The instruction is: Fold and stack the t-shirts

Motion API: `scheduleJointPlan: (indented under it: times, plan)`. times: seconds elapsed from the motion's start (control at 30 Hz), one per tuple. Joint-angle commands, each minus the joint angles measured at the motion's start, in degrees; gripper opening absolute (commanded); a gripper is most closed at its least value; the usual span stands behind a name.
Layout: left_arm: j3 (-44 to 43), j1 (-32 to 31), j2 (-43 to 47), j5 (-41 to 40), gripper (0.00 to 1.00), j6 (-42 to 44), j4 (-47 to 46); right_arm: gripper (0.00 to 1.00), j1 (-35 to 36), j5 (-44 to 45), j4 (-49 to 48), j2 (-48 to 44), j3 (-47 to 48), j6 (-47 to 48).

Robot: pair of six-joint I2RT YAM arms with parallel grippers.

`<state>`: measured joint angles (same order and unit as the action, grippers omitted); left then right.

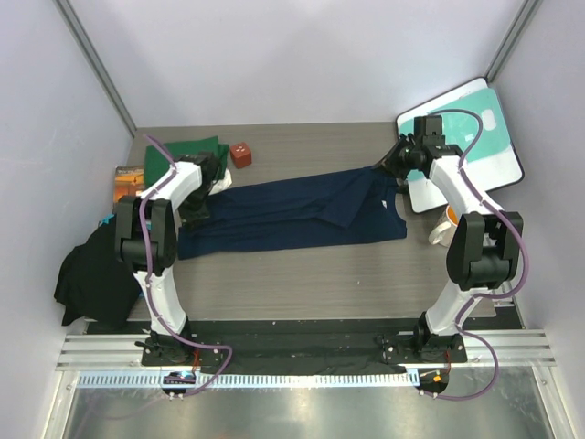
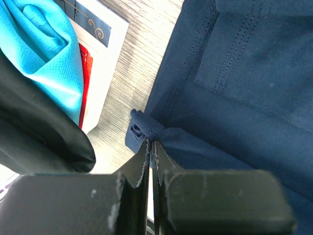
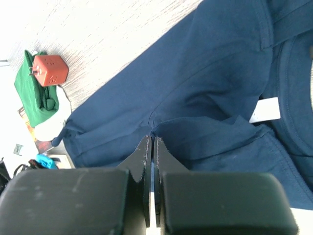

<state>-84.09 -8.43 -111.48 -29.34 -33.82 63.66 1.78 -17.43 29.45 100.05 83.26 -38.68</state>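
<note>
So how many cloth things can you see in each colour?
navy blue t-shirt: 1
green t-shirt: 1
black cloth: 1
bright blue cloth: 1
Total: 4

Twin white-and-black arms strung with purple cable

The left arm (image 1: 163, 229) and right arm (image 1: 462, 233) share one build: rounded white link shells between chunky black joint housings, on black bases (image 1: 164, 346). A purple cable (image 1: 146, 247) runs along the left arm's links, and its twin (image 1: 518, 251) along the right's. The left gripper (image 2: 150, 147) and right gripper (image 3: 150, 142) have blocky matt-black bodies and thin, tapering black fingers (image 3: 143, 161), pale and frayed along their inner edges.
</note>
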Motion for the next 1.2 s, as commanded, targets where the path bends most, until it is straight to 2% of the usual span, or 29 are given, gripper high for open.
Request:
scheduleJointPlan:
  times: [0.0, 0.37, 0.47, 0.53, 0.57, 0.77, 0.83, 0.9, 1.03, 1.17]
  plan:
    - [-1.42, 0.52, 0.21, -1.33, 0.01, 2.62, -0.81, 0.01, 0.06, 2.40, -1.42, 0.15, 3.66, 1.41]
    - [-3.44, 0.52, -2.69, -0.71, 0.07, 5.08, -1.61, 0.01, 0.06, 6.18, -0.54, 2.69, 5.33, 2.03]
    - [-4.93, 0.52, -3.21, -1.15, 0.07, 5.78, -1.70, 0.01, 0.06, 6.09, -0.45, 3.39, 5.94, 2.03]
    - [-5.73, 0.52, -3.65, -1.33, 0.00, 6.05, -1.70, 0.01, 0.06, 6.00, -0.45, 3.75, 6.12, 1.85]
    - [-6.77, 0.52, -3.83, -1.42, 0.00, 6.14, -1.61, 0.01, 0.06, 6.09, -0.54, 3.92, 6.12, 1.76]
    - [-11.34, 0.43, -6.64, -1.50, 0.00, 6.05, -0.38, 0.01, 0.15, 7.06, -0.36, 4.62, 6.73, 1.67]
    - [-12.06, 0.43, -7.17, -3.17, 0.04, 5.35, 0.33, 0.01, 0.15, 7.32, -0.36, 5.33, 7.35, 1.94]
    - [-11.88, 0.43, -6.47, -3.96, 0.11, 4.82, 0.33, 0.02, 0.15, 7.59, -0.36, 5.94, 7.96, 2.02]
    - [-8.47, 0.34, -1.29, -3.62, 0.13, 3.07, -0.81, 0.01, 0.15, 7.59, -0.45, 8.05, 9.81, 1.59]
    - [-3.98, -1.50, 4.33, 1.56, 0.13, 2.80, -3.54, 0.01, 0.76, 8.20, 0.86, 12.69, 13.49, -1.40]
